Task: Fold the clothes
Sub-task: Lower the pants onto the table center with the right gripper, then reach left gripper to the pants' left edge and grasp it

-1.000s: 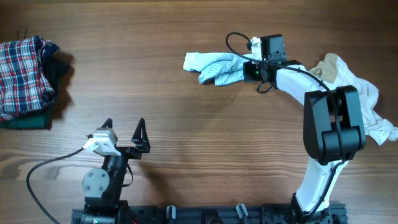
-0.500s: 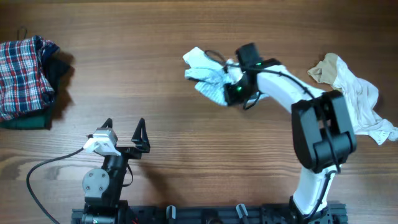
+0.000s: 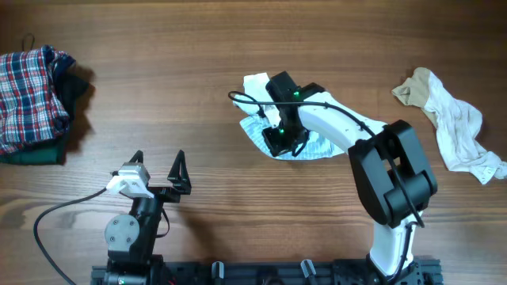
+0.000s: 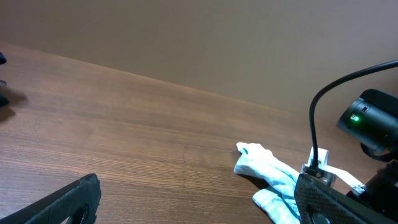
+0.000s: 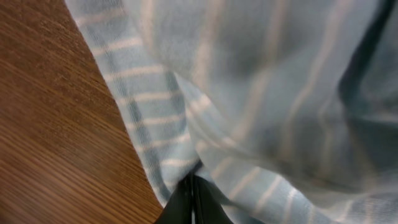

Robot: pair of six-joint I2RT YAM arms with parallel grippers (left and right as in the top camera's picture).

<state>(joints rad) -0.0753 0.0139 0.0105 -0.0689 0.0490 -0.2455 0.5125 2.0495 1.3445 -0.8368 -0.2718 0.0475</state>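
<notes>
The pale blue-and-white striped garment lies bunched at the table's centre, its white cuff pointing to the back left. My right gripper is over it, shut on a fold of the striped cloth. The right wrist view is filled by the garment, with the dark fingertips pressed together on its edge. My left gripper stands open near the front left, holding nothing. From the left wrist, the garment shows to the right, beyond my wide-apart fingers.
A red-blue plaid garment sits on a dark green one at the far left edge. A cream garment lies crumpled at the far right. The right arm's black cable loops over the striped cloth.
My right gripper has dragged the striped garment from the back middle leftward and toward the front, to the table's centre. The left arm has not moved.
</notes>
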